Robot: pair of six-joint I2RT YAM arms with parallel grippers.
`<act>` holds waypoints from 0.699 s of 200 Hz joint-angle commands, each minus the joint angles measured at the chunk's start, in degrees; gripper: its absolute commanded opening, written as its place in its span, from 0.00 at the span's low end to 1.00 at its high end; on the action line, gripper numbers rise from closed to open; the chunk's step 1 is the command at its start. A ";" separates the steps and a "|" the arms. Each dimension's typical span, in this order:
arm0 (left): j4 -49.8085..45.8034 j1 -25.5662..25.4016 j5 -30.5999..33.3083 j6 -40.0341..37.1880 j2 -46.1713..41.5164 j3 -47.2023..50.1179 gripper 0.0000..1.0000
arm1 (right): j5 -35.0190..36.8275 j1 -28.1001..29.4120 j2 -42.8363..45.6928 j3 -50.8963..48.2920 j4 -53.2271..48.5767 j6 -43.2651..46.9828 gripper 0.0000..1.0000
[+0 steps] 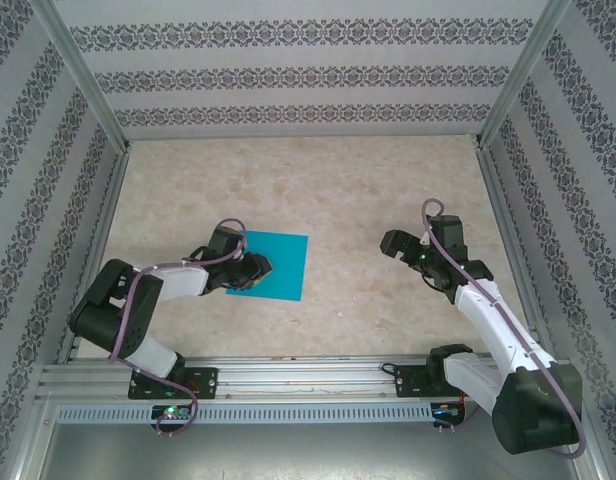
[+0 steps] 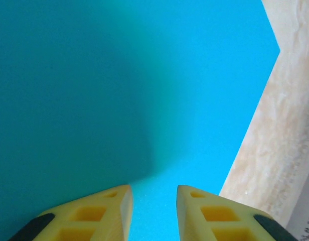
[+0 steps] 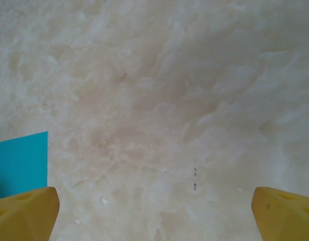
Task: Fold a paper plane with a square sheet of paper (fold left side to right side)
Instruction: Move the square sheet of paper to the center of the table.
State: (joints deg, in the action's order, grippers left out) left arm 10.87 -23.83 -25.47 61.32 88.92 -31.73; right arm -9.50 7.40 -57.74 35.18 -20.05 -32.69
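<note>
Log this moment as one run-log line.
stage: sheet flat, unfolded | left jaws: apart, over sheet's left part | right jaws: wide open, over table, right of sheet

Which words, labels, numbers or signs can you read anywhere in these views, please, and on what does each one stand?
There is no readable text.
The square sheet of paper is plain teal-blue and unmarked.
The back wall carries only bands of ornamental pattern, no letters.
The marbled table shows a few tiny dark specks in the right wrist view; they are marks, not writing.
</note>
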 commanded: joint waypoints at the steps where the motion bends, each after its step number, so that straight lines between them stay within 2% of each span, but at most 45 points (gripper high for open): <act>1: 3.83 -5.68 7.56 13.18 2.51 3.62 0.31 | 2.85 0.90 -1.12 1.99 -2.62 -0.65 0.98; 33: 10.79 -11.24 11.57 20.37 4.81 3.46 0.31 | 3.56 2.74 -3.44 3.52 -2.87 0.83 0.98; 66: 11.24 -12.51 9.75 19.43 5.49 -0.57 0.33 | 4.84 6.05 -7.49 6.99 -3.78 3.77 0.98; 108: 2.23 -12.38 10.19 13.19 -0.64 -4.88 0.40 | 6.40 11.65 -14.81 12.38 -4.01 7.50 0.97; 140: -4.34 -10.68 11.87 9.30 -7.23 -3.60 0.41 | 6.95 17.05 -22.84 18.70 -4.62 10.32 0.96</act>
State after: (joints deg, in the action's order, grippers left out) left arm 15.03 -35.48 -16.10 74.63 86.76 -35.27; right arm -4.27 21.15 -75.88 49.06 -23.46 -26.04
